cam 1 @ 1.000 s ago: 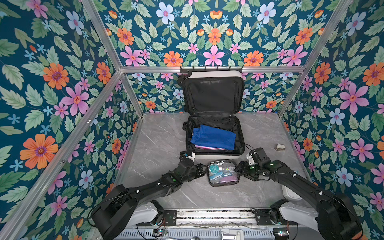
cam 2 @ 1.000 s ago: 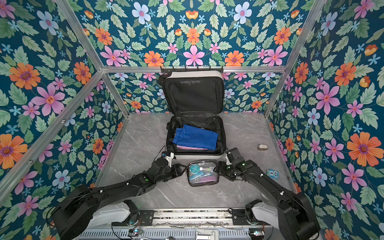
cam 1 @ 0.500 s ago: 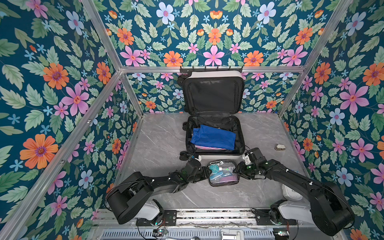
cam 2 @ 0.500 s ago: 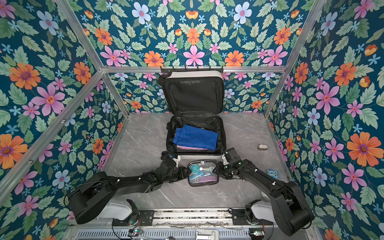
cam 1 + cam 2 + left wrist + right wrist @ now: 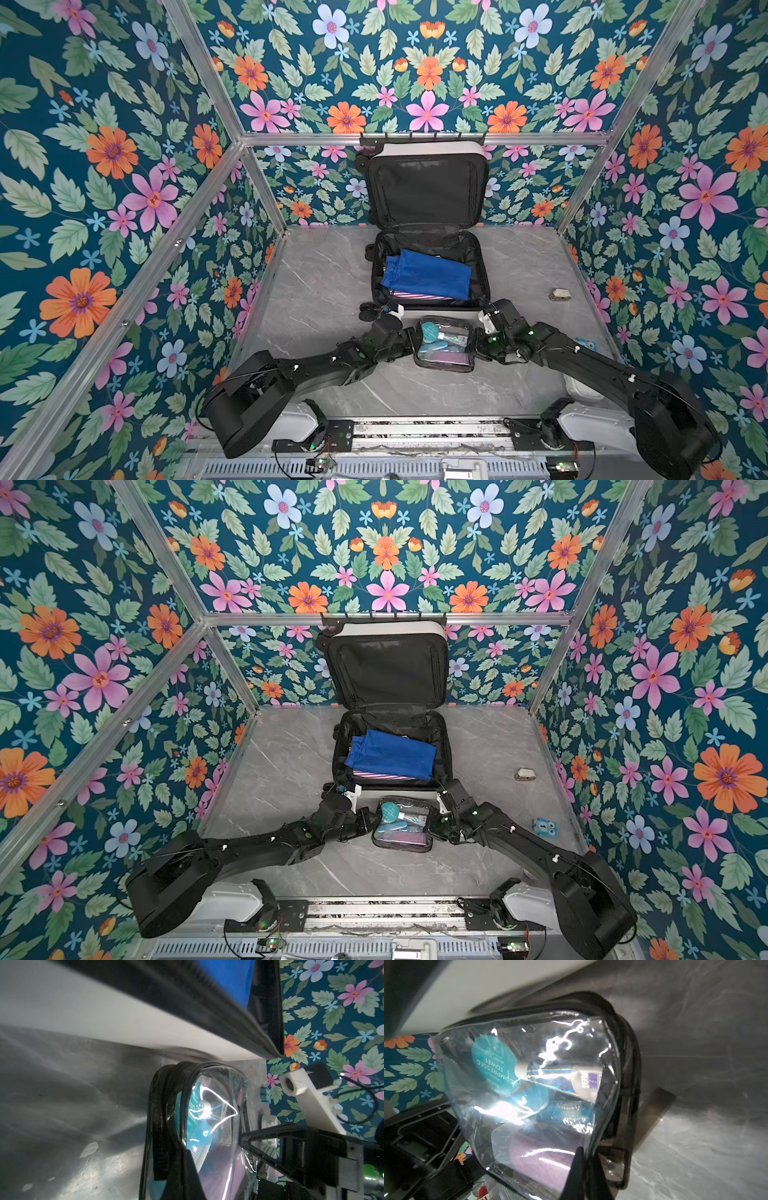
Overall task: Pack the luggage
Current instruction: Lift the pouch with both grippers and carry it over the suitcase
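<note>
Top views: L gripper (image 5: 410, 340) & R gripper (image 5: 478, 345) are both sitting clamped shut on opposite side edges of the clear toiletry pouch (image 5: 444, 345), which is resting on the grey table (image 5: 324, 282). The luggage (image 5: 428, 189) is lying straight ahead of the pouch, away from the arm bases. Its long axis is running left-to-right, w/ the lid standing open against the back wall. Both arms are equally near. A folded blue garment (image 5: 392, 754) is filling most of the bottom half, so the pouch is prob. going on top. A small grey object (image 5: 524, 774) is sitting well off to the R, not interfering.

L wrist: the L finger is pinching the pouch's black edge (image 5: 164, 1118); the luggage's white near wall (image 5: 104, 1012) is standing just beside the pouch. That wall is the obstacle, so I'm expecting a lift before moving fwd.

R wrist: the R finger is biting the pouch seam (image 5: 623, 1076); the contents are bulging and the film is creasing.
</note>
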Available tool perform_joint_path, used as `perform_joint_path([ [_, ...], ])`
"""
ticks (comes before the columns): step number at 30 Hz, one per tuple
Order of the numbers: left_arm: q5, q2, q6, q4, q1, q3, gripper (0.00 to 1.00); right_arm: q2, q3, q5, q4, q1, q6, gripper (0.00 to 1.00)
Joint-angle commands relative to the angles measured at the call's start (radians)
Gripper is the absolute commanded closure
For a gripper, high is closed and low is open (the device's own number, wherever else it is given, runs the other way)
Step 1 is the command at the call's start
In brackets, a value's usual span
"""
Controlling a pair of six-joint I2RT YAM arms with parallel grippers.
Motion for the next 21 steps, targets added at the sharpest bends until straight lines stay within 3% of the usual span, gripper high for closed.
perform_joint_path([
  [1,0.028,-0.047,0.021,-0.044,-0.012,0.016,1.0,-0.064,0.012,-0.026,-0.005,0.01,0.041,1.0],
  [7,-0.004,-0.157,0.052,-0.212,-0.045,0.093,1.0,-0.199,0.063,-0.032,-0.072,0.033,0.08,1.0],
  [11,-0.026,-0.201,0.089,-0.34,-0.048,0.195,1.0,-0.213,0.164,-0.037,-0.104,0.036,0.074,1.0],
  [16,-0.102,-0.203,0.16,-0.472,-0.047,0.363,1.0,-0.126,0.393,-0.006,-0.166,0.035,0.006,1.0],
  [21,-0.2,-0.106,0.264,-0.616,-0.031,0.586,1.0,0.037,0.643,-0.003,-0.217,0.035,-0.086,1.0],
])
